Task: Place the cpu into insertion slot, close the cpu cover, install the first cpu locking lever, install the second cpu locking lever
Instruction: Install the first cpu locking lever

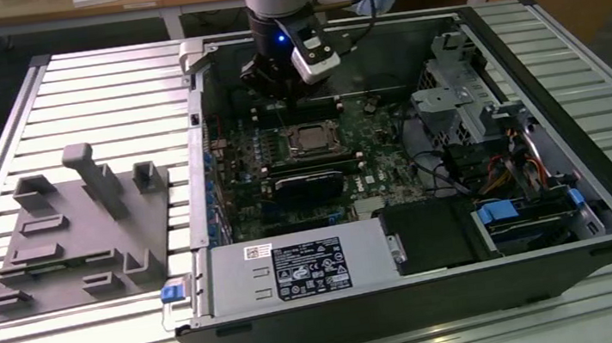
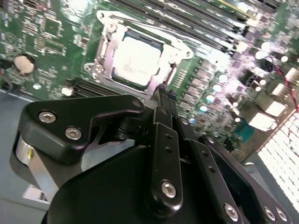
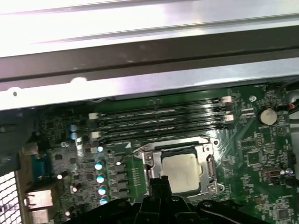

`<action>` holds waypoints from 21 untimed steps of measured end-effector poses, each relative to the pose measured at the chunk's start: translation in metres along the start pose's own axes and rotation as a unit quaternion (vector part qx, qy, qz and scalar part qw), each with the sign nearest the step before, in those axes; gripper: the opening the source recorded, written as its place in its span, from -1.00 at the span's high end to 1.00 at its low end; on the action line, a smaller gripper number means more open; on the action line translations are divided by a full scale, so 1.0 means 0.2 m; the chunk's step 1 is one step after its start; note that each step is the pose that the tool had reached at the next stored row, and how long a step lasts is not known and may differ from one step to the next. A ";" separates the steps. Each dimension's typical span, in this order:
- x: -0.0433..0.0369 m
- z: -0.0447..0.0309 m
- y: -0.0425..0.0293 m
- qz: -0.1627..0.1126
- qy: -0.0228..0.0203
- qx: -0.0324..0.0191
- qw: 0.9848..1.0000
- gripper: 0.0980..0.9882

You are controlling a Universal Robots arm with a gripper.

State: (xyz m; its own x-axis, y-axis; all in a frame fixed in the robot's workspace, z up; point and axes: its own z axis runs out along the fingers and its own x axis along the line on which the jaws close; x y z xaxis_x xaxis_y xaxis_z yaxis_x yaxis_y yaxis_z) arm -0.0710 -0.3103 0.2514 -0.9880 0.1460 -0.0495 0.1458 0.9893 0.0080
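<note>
Firstly, in the exterior view, one black open computer case (image 1: 415,315) lies on the slatted silver metal table (image 1: 101,100). One grey moulded plastic fixture tray (image 1: 72,241) rests on the table to the exterior view's left of the case. Inside the case, the black claw (image 1: 295,102) hangs low over the green motherboard (image 1: 383,184). The small square silver-brown cpu (image 1: 308,139) sits in its socket, near the claw tip. On the other side of the socket lies one black rectangular card (image 1: 310,186). Beyond that is one grey power supply box with a label (image 1: 294,268). A grey metal drive cage (image 1: 454,103) stands to the exterior view's right.

Next, in the second wrist view, the claw (image 2: 163,93) looks clenched to a narrow tip with nothing visible in it. It is just beside the socket's edge. The cpu (image 2: 138,60) lies flat in the socket, and the thin silvery metal cpu cover (image 2: 105,44) frames it. One silver coin cell (image 2: 23,64) sits well apart on the board.

Lastly, in the first wrist view, the claw (image 3: 159,182) partly overlaps the socket's near edge. The cpu (image 3: 183,170) shows through the window of the cpu cover (image 3: 208,156), which lies down around it. Four long black memory slots (image 3: 159,119) run side by side just beyond the socket. The same coin cell (image 3: 267,115) is near them.
</note>
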 end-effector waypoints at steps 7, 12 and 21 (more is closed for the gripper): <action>0.080 -0.003 -0.012 0.000 0.000 0.000 1.000 0.98; 0.134 -0.004 -0.020 0.000 0.000 0.000 1.000 0.98; 0.178 0.000 -0.026 -0.001 0.006 -0.040 0.999 0.98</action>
State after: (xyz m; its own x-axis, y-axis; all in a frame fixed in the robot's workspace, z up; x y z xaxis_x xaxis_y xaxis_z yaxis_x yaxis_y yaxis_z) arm -0.1069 -0.3103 0.2495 -0.9890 0.1427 -0.0381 0.1390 0.9864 0.0873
